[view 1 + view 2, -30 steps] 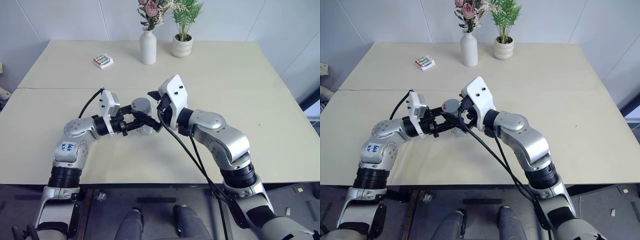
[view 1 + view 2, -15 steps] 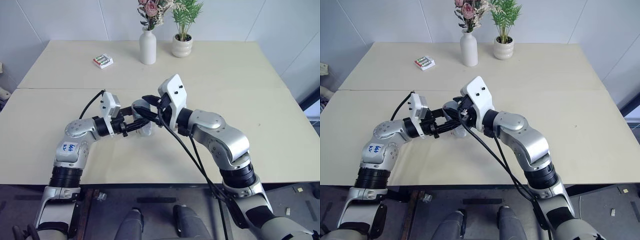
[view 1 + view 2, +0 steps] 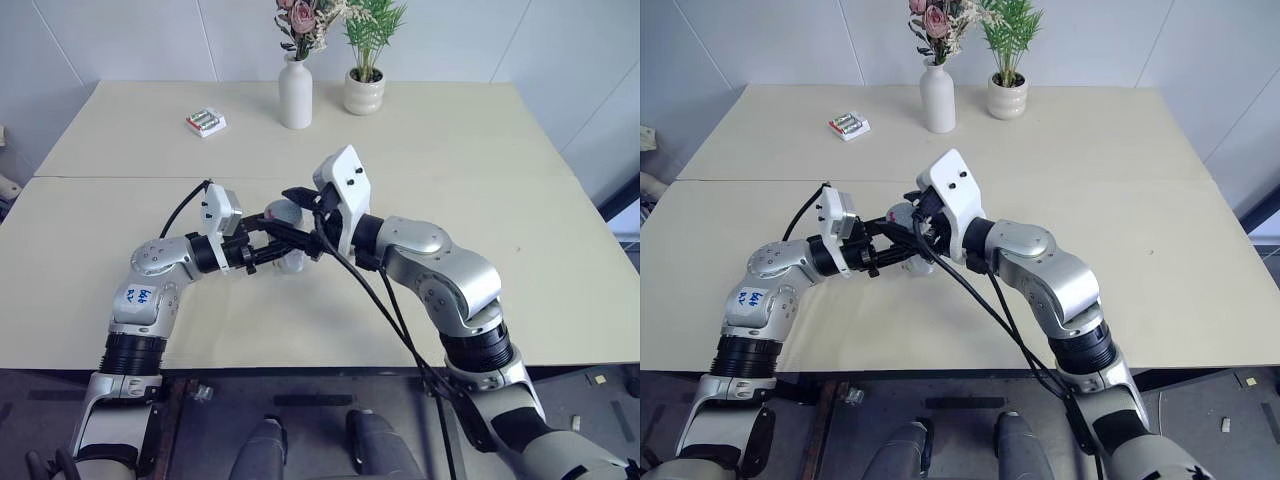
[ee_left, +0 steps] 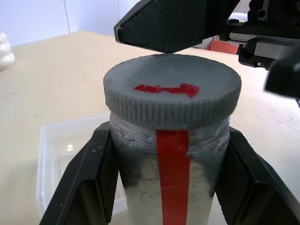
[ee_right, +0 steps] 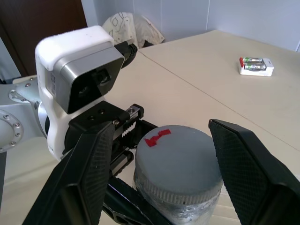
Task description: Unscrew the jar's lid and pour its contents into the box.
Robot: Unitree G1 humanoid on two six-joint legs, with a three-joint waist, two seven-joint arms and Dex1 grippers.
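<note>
The jar (image 4: 171, 183) sits clamped upright in my left gripper (image 4: 168, 187) above the box (image 4: 70, 159), so the lid (image 5: 180, 166) faces my right gripper (image 5: 164, 164), whose fingers stand apart around it for another twist.

Both arms meet mid-scene: the left black two-fingered gripper (image 4: 171, 187) is clamped tight, the right black two-fingered gripper (image 5: 176, 164) apparently spread apart.

Vase w/ flowers (image 3: 296, 92), plant pot (image 3: 364, 92), battery pack (image 3: 206, 122) on table (image 3: 480, 140).
</note>
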